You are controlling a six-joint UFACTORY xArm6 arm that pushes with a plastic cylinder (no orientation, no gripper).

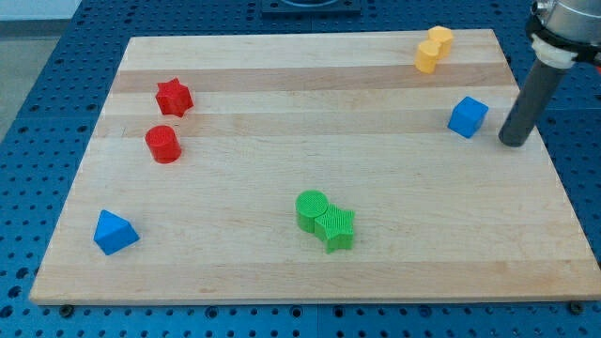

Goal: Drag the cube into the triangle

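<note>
My tip [514, 143] rests at right of frame, just right of the blue cube [468, 116]; the blue triangle [115, 232] lies lower left. It is a bare rod with no end effector, holding nothing.

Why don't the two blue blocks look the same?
The blue cube has square faces; the blue triangle is a wedge with a pointed top. The cube sits at the view's right, just left of my tip; the triangle lies alone at the view's bottom left. Both are blue and rest on the wooden board.
</note>
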